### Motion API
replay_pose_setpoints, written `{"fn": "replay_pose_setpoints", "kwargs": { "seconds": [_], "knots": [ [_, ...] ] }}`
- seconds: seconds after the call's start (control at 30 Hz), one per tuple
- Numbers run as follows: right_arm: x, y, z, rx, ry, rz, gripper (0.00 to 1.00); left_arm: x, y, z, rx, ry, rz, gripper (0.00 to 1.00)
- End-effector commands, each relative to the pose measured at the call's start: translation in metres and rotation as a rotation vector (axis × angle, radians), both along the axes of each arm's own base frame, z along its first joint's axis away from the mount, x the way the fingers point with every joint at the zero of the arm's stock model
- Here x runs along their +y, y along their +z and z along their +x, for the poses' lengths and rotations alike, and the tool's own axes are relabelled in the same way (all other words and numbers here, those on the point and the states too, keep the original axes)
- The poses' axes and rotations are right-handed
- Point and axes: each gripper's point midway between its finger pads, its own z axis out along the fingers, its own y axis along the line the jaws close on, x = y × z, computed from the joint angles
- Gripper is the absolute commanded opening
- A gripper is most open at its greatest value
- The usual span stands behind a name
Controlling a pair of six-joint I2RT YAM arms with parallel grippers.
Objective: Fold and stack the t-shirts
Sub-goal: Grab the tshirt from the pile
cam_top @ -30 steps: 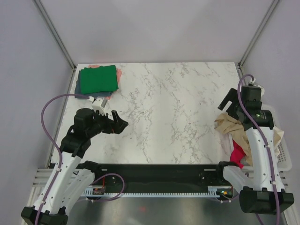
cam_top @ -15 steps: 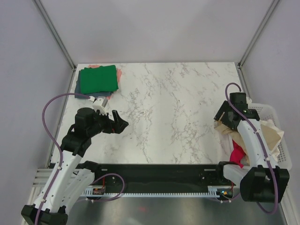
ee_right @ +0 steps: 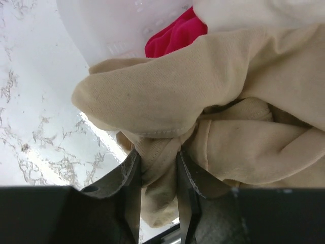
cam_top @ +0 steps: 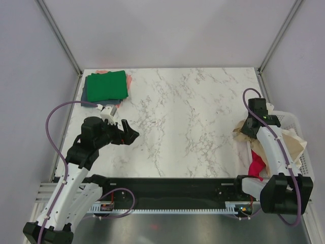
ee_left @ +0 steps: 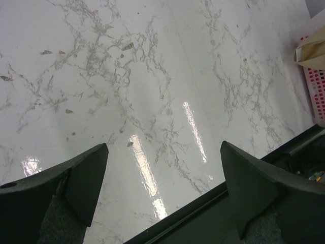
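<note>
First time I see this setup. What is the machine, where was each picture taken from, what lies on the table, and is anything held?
Two robot arms are bolted at the near edge of a marble table. The wide picture looks down from above; the other two come from cameras on each wrist. The left gripper hangs open over bare table. The right gripper pinches a fold of the tan t-shirt, which spills from a white basket alongside a red t-shirt. A folded green t-shirt tops a pile in the far left corner.

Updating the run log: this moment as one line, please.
left gripper: open over table | right gripper: shut on tan tee at basket | stack: green tee on top, far-left corner
</note>
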Motion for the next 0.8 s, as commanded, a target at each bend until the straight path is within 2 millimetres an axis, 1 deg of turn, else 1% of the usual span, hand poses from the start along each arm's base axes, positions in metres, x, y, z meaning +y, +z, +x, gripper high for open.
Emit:
{"fn": "replay_pose_setpoints", "kwargs": {
  "seconds": [0.0,0.03,0.1,0.13,0.17,0.2,0.23,0.27,0.3,0.33,0.4,0.47,0.5,0.53,0.57,0.6,0.63,0.67,0.7,0.73,0.77],
  "knots": [
    [-0.002,0.050,0.011,-0.134,-0.054,0.001,0.15,0.001,0.013,0.003,-0.045,-0.005,0.002,1.00],
    [-0.003,0.055,0.007,-0.132,-0.057,-0.003,0.15,0.001,0.013,0.003,-0.043,-0.004,0.002,1.00],
    [-0.005,0.067,0.009,-0.155,-0.055,-0.016,0.07,0.001,0.012,0.003,-0.042,-0.003,0.004,1.00],
    [-0.005,0.069,0.006,-0.147,-0.048,-0.017,0.09,0.001,0.013,0.003,-0.042,-0.002,0.002,1.00],
    [-0.005,0.070,0.006,-0.148,-0.048,-0.020,0.13,0.001,0.013,0.003,-0.043,-0.002,0.004,1.00],
    [-0.005,0.070,0.006,-0.147,-0.042,-0.019,0.21,0.001,0.013,0.003,-0.045,-0.002,0.003,1.00],
    [-0.004,0.070,0.007,-0.144,-0.037,-0.015,0.23,0.001,0.013,0.003,-0.044,0.000,0.005,1.00],
    [-0.003,0.067,0.006,-0.137,-0.034,-0.011,0.20,0.001,0.013,0.003,-0.046,0.002,0.003,1.00],
    [-0.003,0.064,0.005,-0.130,-0.035,-0.010,0.05,0.002,0.014,0.003,-0.048,0.003,0.004,1.00],
    [-0.001,0.062,0.004,-0.124,-0.029,-0.001,0.00,0.002,0.014,0.003,-0.048,0.003,0.004,1.00],
    [0.000,0.063,0.007,-0.135,-0.025,0.006,0.00,0.002,0.014,0.003,-0.051,0.006,0.004,1.00],
    [0.010,0.071,0.017,-0.175,0.002,0.056,0.00,0.002,0.014,0.003,-0.048,0.004,0.004,1.00],
    [0.014,0.095,0.029,-0.237,0.014,0.070,0.00,0.002,0.013,0.004,-0.046,0.006,0.005,1.00],
    [0.025,0.105,0.040,-0.251,0.053,0.094,0.00,0.002,0.013,0.004,-0.044,0.006,0.006,1.00],
    [0.041,0.125,0.050,-0.291,0.121,0.126,0.00,0.003,0.012,0.004,-0.043,0.011,0.009,1.00],
    [0.060,0.184,0.068,-0.431,0.195,0.134,0.00,0.003,0.012,0.004,-0.041,0.014,0.010,1.00],
    [0.102,0.211,0.077,-0.488,0.332,0.163,0.00,0.005,0.012,0.005,-0.042,0.021,0.014,1.00],
    [0.133,0.245,0.079,-0.565,0.441,0.213,0.00,0.006,0.011,0.005,-0.042,0.032,0.020,1.00],
    [0.156,0.319,0.073,-0.741,0.537,0.267,0.00,0.007,0.010,0.006,-0.037,0.038,0.023,1.00],
    [0.181,0.348,0.078,-0.809,0.615,0.329,0.00,0.008,0.009,0.006,-0.035,0.042,0.026,1.00],
    [0.208,0.384,0.065,-0.886,0.721,0.408,0.00,0.008,0.009,0.007,-0.033,0.045,0.026,1.00]
  ]
}}
